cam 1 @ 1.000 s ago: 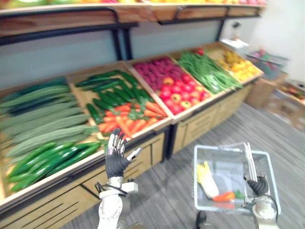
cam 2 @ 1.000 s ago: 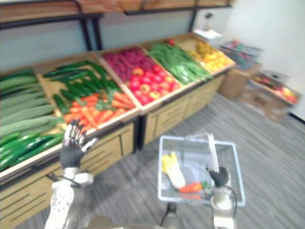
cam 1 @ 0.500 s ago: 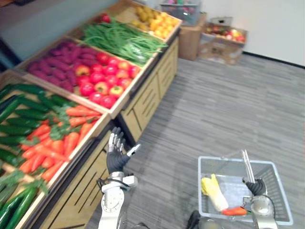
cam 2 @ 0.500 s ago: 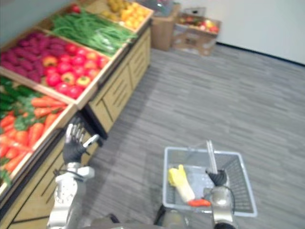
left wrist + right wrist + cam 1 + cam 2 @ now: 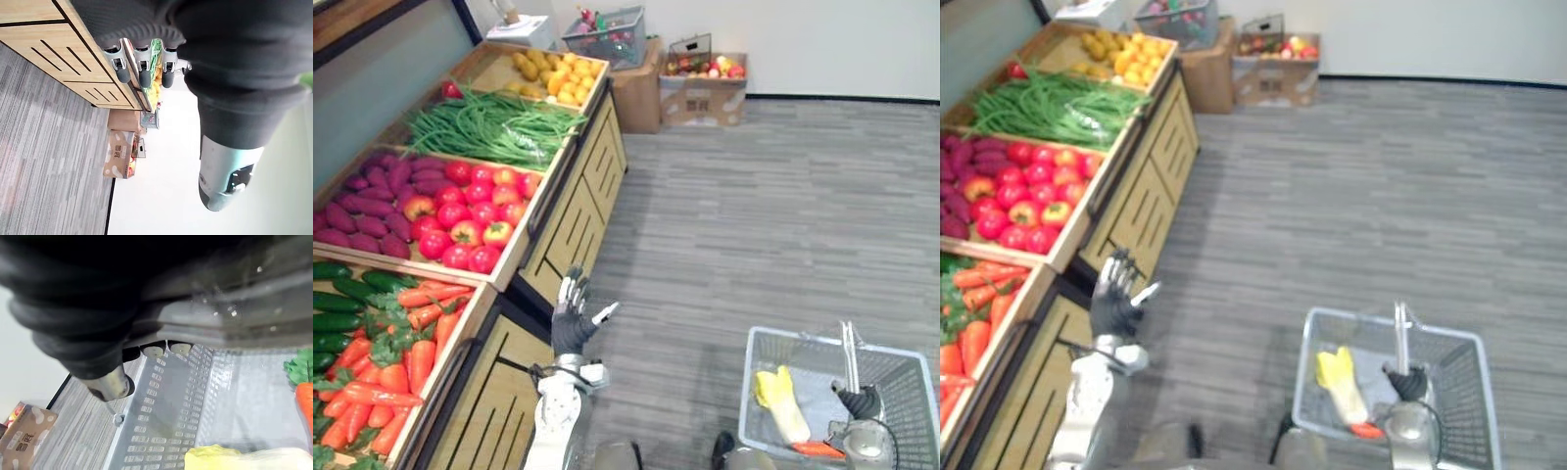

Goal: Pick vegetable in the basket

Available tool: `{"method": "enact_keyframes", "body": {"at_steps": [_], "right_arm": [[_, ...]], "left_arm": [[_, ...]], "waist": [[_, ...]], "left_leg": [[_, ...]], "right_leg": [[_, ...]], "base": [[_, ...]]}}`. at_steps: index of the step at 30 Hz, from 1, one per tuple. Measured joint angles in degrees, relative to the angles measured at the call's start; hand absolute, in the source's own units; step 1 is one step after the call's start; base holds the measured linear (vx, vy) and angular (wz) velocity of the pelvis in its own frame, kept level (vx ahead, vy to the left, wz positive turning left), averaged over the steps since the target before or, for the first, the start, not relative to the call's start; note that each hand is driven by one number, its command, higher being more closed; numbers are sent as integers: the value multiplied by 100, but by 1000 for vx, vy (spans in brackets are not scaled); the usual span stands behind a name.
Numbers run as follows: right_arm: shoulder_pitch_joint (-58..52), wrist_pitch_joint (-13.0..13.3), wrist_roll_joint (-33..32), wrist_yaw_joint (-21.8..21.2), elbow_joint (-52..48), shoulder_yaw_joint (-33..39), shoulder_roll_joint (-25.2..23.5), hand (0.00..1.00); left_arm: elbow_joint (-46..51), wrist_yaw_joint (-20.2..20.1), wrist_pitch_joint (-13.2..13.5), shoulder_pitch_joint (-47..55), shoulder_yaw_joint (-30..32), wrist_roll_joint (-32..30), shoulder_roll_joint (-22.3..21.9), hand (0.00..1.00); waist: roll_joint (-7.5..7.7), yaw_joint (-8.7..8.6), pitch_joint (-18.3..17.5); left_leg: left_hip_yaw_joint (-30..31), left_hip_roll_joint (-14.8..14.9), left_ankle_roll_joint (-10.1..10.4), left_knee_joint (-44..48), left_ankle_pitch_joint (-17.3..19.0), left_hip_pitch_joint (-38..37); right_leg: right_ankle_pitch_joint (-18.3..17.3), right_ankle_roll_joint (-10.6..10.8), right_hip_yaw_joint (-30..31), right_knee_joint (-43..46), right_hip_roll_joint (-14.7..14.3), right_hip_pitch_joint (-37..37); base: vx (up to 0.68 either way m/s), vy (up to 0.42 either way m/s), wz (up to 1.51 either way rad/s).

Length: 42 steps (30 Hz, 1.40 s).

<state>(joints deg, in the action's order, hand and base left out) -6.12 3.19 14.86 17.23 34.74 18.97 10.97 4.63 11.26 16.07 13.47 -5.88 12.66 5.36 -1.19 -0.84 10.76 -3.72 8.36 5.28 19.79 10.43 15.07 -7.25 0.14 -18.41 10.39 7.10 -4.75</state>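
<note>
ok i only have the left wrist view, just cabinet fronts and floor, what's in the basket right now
Observer: The basket holds a yellow-white leafy vegetable and a carrot.
Operator: who's holding it
Observer: The right hand is curled round the handle.
Operator: and where's my left hand vs the produce
Observer: The left hand is raised, fingers open and empty, in front of the stand beside the bin of carrots.

Two baskets: near basket (image 5: 798, 336) with one carrot (image 5: 818, 449) and one pale yellow vegetable (image 5: 783, 406), far basket (image 5: 607, 29). Two cardboard boxes (image 5: 703, 98).
</note>
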Motion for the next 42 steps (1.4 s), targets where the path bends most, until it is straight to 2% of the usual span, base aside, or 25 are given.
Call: {"method": "enact_keyframes", "body": {"at_steps": [2, 3, 4, 5, 6, 7, 9, 12, 13, 15, 16, 18, 19, 20, 21, 22, 24, 25, 26, 29, 30, 32, 34, 37, 42], "right_arm": [[19, 1, 0, 3, 0, -105, 95, 100], [41, 2, 0, 5, 0, -156, 141, 100], [97, 4, -1, 5, 12, -233, 156, 100], [123, 5, -2, 5, 13, -295, 151, 100], [250, 6, -4, 3, 21, -512, 118, 100], [267, 7, -3, 3, 22, -541, 109, 100], [393, 77, -1, 2, 48, -662, 66, 100], [542, 94, -2, 3, 264, -652, 39, 100], [582, 96, -8, 3, 333, -649, -18, 100], [545, 96, -11, 3, 449, -648, -165, 100], [475, 96, -13, 2, 457, -648, -282, 100], [481, 96, -14, 3, 500, -649, -357, 100], [540, 98, -16, 3, 577, -648, -356, 100], [649, 98, -19, 3, 658, -649, -356, 100], [688, 98, -22, 3, 673, -648, -356, 100], [731, 99, -23, 3, 674, -648, -357, 100], [770, 104, -33, 8, 674, -588, -355, 100], [740, 105, -69, 27, 674, -582, -356, 100], [627, 102, -140, 36, 691, -557, -345, 100], [564, 83, -142, 51, 790, -374, -291, 100], [494, 84, -142, 54, 826, -328, -285, 100], [428, 84, -142, 54, 826, -309, -280, 100], [343, 104, -140, 53, 821, -304, -281, 100], [317, 128, -140, 46, 821, -304, -282, 100], [353, 183, -137, -37, 858, -311, -293, 100]], "left_arm": [[56, 25, 2, 186, -61, -9, -19, 0], [80, 29, 2, 231, -70, -12, -31, 0], [91, 56, 2, 264, -74, -42, -20, 0], [98, 85, 2, 258, -70, -43, -14, 0], [164, 122, 5, 251, -55, -43, -12, 0], [170, 128, 5, 253, -55, -43, -9, 0], [208, 175, 5, 226, -97, -45, 9, 0], [210, 204, -1, 153, -220, -51, 79, 0], [222, 204, -2, 137, -300, -79, 192, 0], [279, 200, -2, 122, -309, -231, 383, 0], [293, 194, -2, 124, -308, -252, 509, 0], [293, 194, -17, 126, -309, -270, 582, 0], [293, 204, -18, 127, -293, -271, 603, 0], [283, 221, -19, 146, -267, -272, 609, 0], [263, 226, -19, 140, -270, -274, 607, 0], [174, 237, -20, 113, -275, -279, 600, 0], [-107, 267, -47, -4, -271, -333, 596, 0], [-257, 342, -54, -50, -253, -461, 601, 0], [-429, 381, -56, -115, -144, -544, 572, 0], [-933, 448, -136, -160, 12, -767, 131, 0], [-1121, 448, -175, -141, 12, -867, 75, 0], [-1267, 445, -226, -116, 37, -956, 64, 0], [-1790, 457, -262, -83, 325, -1334, 54, 0], [-2842, 459, -360, -182, 625, -1635, 71, 0], [-4231, 429, -530, -175, 719, -2115, 263, 0]], "waist": [[-76, 27, -12], [-120, 69, -9], [-174, 183, -35], [-154, 249, -41], [14, 314, -13], [45, 318, -19], [260, 332, -44], [284, 330, -37], [291, 328, -36], [432, 277, -77], [558, 270, -146], [612, 262, -162], [594, 275, -158], [580, 302, -151], [572, 313, -147], [566, 321, -143], [581, 321, -151], [624, 296, -162], [682, 272, -195], [269, 270, -225], [180, 262, -280], [125, 258, -312], [99, 253, -344], [97, 252, -375], [103, 264, -412]], "left_leg": [[182, -98, 72, -1125, -530, -8], [234, -83, 81, -1308, -662, -44], [211, -98, 110, -1356, -1027, -139], [151, -116, 63, -1317, -1092, -149], [-69, -199, -100, -1107, -980, -143], [-100, -223, -118, -1084, -947, -142], [-361, -427, -304, -816, -674, -149], [-502, -485, -379, -727, -435, -288], [-542, -498, -430, -734, -335, -434], [-566, -582, -508, -729, -209, -634], [-545, -656, -554, -684, -121, -703], [-508, -623, -633, -680, -37, -852], [-499, -550, -638, -685, -33, -911], [-496, -467, -635, -715, -35, -944], [-492, -426, -633, -723, -36, -943], [-491, -379, -624, -724, -36, -937], [-453, -378, -514, -638, 8, -933], [-323, -421, -361, -530, 102, -934], [-143, -498, -220, -470, 199, -960], [155, -137, -24, -613, 101, -1062], [228, -65, 54, -790, 48, -1189], [303, -4, 100, -934, 3, -1313], [380, 41, 122, -1078, -40, -1374], [436, -56, 121, -1084, -48, -1322], [227, -145, 119, -1194, -48, -1399]], "right_leg": [[-51, 140, 76, -2, -26, 12], [-63, 193, 155, -2, -61, 9], [-50, 292, 343, -36, -78, 4], [-27, 352, 443, -89, -70, 12], [82, 524, 640, -312, 33, 107], [105, 553, 662, -334, 59, 120], [159, 706, 839, -307, 312, 104], [156, 703, 943, 298, 416, -93], [156, 701, 964, 916, 488, -302], [161, 695, 1020, 1850, 665, -604], [195, 701, 1104, 2310, 772, -759], [384, 670, 1085, 2876, 866, -992], [145, 438, 907, 2959, 884, -1043], [-75, 362, 674, 2786, 871, -1133], [-116, 357, 567, 2547, 848, -1163], [-99, 383, 469, 1896, 784, -1187], [119, 648, 599, 926, 707, -1175], [503, 800, 728, 467, 698, -1093], [614, 821, 731, 369, 749, -983], [600, 784, 385, 35, 394, -606], [604, 727, 263, -105, 279, -445], [625, 676, 163, -263, 191, -269], [764, 591, 0, -652, 90, -15], [1080, 624, -58, -1189, 74, 199], [1445, 639, 139, -1640, 111, 303]], "base": [[126, 159, -18], [207, 232, -56], [200, 199, -63], [262, 217, -85], [169, 137, -54], [279, 206, -52], [277, 193, -32], [216, 158, -23], [222, 168, -12], [228, 146, 5], [244, 88, 14], [240, 49, 9], [197, 9, -2], [179, -7, -3], [159, -56, -6], [161, -114, 4], [178, -174, 21], [249, -331, 58], [251, -345, 53], [153, -288, 36], [99, -204, 32], [59, -118, 22], [28, -72, 27], [-31, 30, 13], [-64, 38, -14]]}}
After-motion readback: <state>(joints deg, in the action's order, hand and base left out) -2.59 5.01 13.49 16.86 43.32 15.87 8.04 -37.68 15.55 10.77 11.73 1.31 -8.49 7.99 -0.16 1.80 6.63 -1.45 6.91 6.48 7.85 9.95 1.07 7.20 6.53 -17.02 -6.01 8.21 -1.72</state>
